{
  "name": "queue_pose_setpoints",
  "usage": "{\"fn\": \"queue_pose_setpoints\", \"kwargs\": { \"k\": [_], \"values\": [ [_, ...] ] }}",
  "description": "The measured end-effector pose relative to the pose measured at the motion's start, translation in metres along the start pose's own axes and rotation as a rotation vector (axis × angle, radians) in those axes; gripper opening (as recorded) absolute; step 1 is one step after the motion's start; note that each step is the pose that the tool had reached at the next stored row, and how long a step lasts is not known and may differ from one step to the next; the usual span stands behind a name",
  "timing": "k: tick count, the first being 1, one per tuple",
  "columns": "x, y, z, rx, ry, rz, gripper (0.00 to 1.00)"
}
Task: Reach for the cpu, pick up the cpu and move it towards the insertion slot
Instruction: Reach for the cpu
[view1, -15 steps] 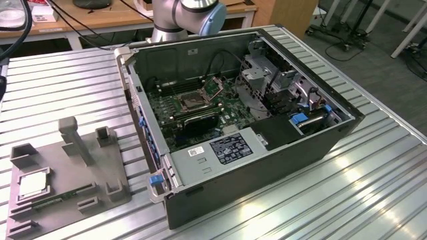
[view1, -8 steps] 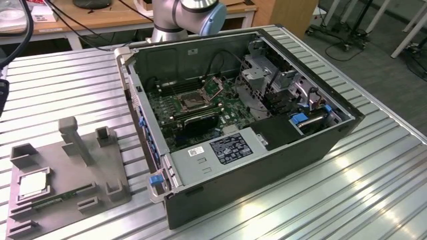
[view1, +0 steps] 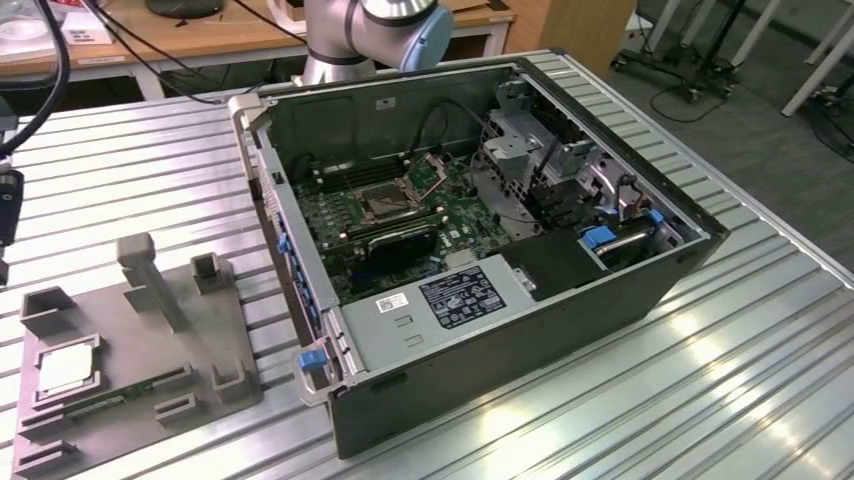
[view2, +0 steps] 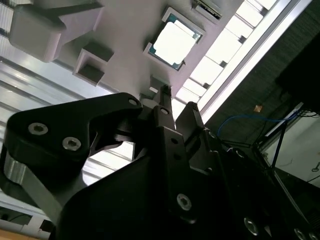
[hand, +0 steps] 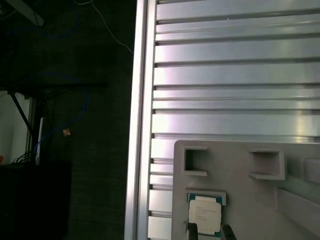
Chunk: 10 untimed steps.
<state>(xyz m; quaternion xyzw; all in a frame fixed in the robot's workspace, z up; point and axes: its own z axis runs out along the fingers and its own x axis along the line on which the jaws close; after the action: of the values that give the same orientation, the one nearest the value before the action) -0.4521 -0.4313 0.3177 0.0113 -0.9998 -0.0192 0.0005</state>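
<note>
So far nothing is picked up. The cpu (hand: 204, 214) lies in its grey tray (hand: 240, 200), with the jaws open still well above it. The insertion slot (view1: 384, 203) sits well apart, inside the computer case (view1: 534, 330).

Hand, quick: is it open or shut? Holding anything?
Hand: open, holding nothing, still well above the cpu lying in the grey tray.
</note>
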Motion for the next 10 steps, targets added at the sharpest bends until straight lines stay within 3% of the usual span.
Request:
{"fn": "queue_pose_setpoints", "kwargs": {
  "k": [3,4,10],
  "values": [
    [0.0003,-0.002,0.0034,0.0,0.0,0.0,0.33],
    [0.0003,-0.0024,0.0046,0.0,-0.0001,0.0,0.39],
    [0.0004,-0.0037,0.0077,0.0002,0.0003,0.0,0.39]
  ]
}}
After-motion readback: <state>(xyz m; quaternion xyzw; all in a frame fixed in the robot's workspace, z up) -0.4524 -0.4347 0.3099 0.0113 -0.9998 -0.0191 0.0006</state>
